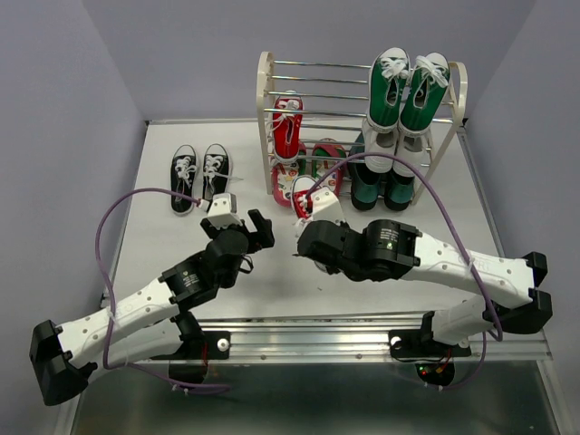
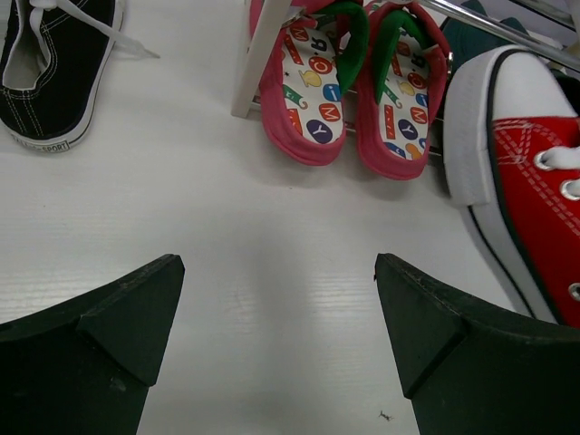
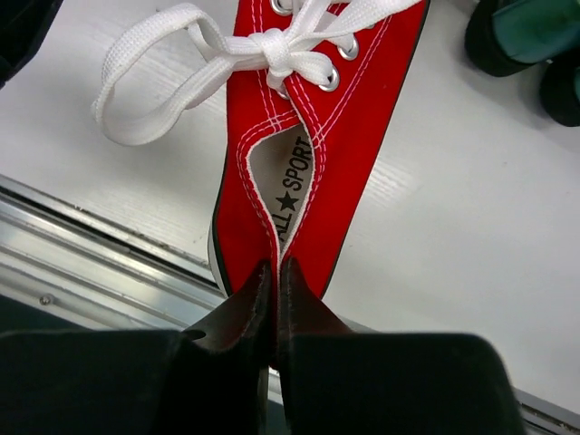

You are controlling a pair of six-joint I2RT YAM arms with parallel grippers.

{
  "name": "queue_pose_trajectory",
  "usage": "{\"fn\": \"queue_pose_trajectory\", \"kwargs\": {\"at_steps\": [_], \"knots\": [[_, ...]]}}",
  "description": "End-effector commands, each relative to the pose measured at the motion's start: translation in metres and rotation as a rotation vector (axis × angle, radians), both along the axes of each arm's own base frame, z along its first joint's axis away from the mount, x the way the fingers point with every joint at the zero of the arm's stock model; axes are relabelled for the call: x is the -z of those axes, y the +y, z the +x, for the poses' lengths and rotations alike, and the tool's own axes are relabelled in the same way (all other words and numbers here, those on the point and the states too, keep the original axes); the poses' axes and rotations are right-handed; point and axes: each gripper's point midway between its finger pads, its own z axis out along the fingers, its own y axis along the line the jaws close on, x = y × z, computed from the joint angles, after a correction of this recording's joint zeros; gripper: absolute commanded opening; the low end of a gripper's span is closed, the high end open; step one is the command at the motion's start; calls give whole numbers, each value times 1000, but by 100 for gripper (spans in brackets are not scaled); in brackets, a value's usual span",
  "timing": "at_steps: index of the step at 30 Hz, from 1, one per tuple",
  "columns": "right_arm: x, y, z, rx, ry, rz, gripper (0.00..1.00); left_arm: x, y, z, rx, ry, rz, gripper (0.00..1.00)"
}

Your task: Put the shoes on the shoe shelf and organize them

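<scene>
From above, the right hand (image 1: 308,216) has the red sneaker (image 1: 304,192) just in front of the shoe shelf (image 1: 265,100). The shelf's left side carries the second red sneaker (image 1: 287,127). The flip-flops (image 1: 323,156) sit at the lowest rods, and the black-white sneakers (image 1: 200,170) lie on the table (image 1: 163,245) to the left. The left hand (image 1: 259,227) hangs close beside the right, so the arms could knock together if both swing toward the shelf. There is bare table left of the shelf, and the rods beside the second red sneaker look free.

The left wrist view shows the left hand (image 2: 281,335) spread wide on nothing. The flip-flops (image 2: 353,82) are ahead, with the red sneaker's toe at right.

In the right wrist view the right hand (image 3: 275,308) is closed flat on the heel collar only (a thin pinch). The red sneaker (image 3: 299,136) may pivot or slip, and its loose lace loop (image 3: 145,91) could hook a rod. The table's edge rail (image 3: 82,245) shows behind the heel, so a drop here might go over the edge.
</scene>
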Motion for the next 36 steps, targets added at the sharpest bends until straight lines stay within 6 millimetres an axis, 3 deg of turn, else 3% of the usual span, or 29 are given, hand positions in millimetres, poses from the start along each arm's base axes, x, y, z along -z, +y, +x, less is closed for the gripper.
{"fn": "queue_pose_trajectory", "kwargs": {"at_steps": [1,4,8,14,18,19,20,28,36], "knots": [[-45,-15,22,83,-175,39,1,-22,2,8,-36,-33,-23,99],[-53,-31,37,180,-272,-50,1,-22,3,10,-43,-33,-24,99],[-74,-39,48,279,-361,-30,1,-22,5,13,-53,-32,-30,99],[-82,-41,65,359,-421,1,1,-21,2,18,-37,-27,-37,99],[-85,-44,88,402,-432,15,1,-20,1,20,-33,-23,-39,99],[-92,-38,94,405,-434,85,1,-20,1,20,-34,-25,-41,99],[-84,-38,96,379,-422,63,1,-19,1,20,-35,-26,-46,99],[-83,-36,135,404,-437,106,1,-18,-6,22,-16,-31,-70,99],[-81,-36,193,386,-449,139,1,-17,-9,25,-11,-35,-79,99]]}}
